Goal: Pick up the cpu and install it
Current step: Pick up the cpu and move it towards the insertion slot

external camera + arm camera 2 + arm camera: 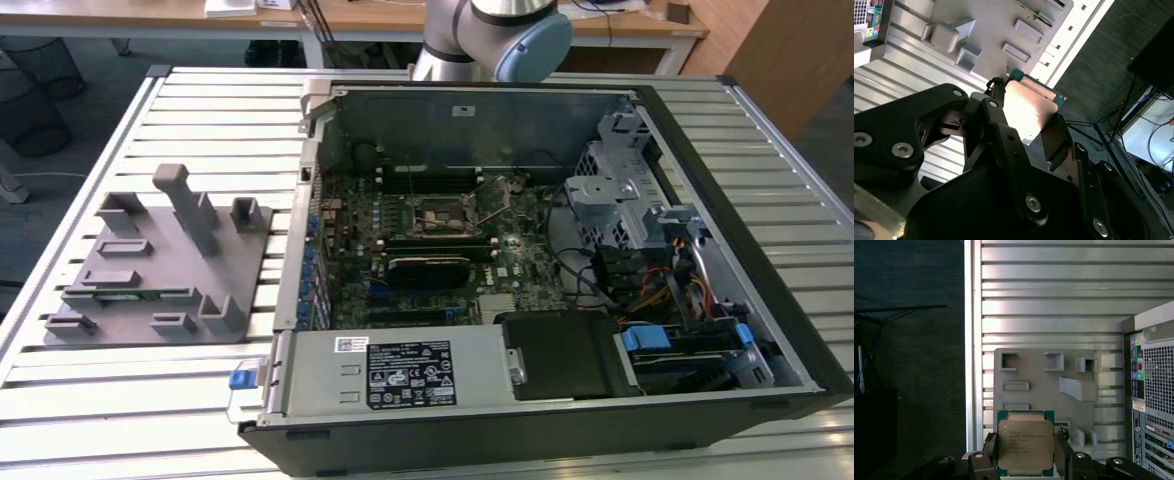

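- Nearest, in both wrist views: the claw [1026, 460] [1028, 120], clenched on the cpu [1025, 445] [1026, 107], black fingers [1062, 455] pressed to two opposite edges and hiding them.
- Held clear of the desk [1054, 290], metal top turned toward the first wrist camera, a thin green rim showing round it; print on the top too small to make out.
- In the second wrist view, top washed pale by glare, one green corner plain to see, much of the rest covered by the black linkage of the claw.
- Behind the cpu in the first wrist view: the grey fixture plate [1044, 385], flat on the slatted metal desk, part of it hidden by the cpu.
- Beside the plate, the computer case [1154, 390], cut off by the picture's edge.
- In the exterior view, plate on the exterior view's left of the case, both on the desk; case open, motherboard [514, 260] exposed.
- Near the board's middle, the socket [438, 215]; impossible to tell whether anything sits in it.
- Farthest, behind the case: the robot arm [487, 35], cut off by the exterior view's upper edge.
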### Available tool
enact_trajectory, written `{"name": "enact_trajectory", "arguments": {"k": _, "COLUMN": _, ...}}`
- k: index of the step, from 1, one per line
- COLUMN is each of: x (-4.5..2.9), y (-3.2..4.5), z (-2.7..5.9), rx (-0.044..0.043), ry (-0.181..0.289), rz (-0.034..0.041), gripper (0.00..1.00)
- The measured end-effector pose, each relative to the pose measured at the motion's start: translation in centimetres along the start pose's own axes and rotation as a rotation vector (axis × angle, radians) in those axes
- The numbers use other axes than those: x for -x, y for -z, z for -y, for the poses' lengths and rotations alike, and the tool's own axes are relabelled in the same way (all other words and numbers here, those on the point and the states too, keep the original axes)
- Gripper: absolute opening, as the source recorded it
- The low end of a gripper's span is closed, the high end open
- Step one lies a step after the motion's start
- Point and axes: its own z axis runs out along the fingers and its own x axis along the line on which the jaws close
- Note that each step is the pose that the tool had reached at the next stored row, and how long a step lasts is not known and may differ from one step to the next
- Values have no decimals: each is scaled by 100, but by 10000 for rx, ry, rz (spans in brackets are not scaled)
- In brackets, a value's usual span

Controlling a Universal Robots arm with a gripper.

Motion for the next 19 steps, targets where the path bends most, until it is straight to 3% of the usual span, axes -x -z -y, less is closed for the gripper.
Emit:
{"name": "enact_trajectory", "arguments": {"k": 7, "x": 10, "y": 2, "z": -1, "rx": -3, "ry": -1, "rz": -5, "gripper": 54}}
{"name": "enact_trajectory", "arguments": {"k": 19, "x": 300, "y": -8, "z": -10, "rx": -1, "ry": 0, "rz": -1, "gripper": 54}}
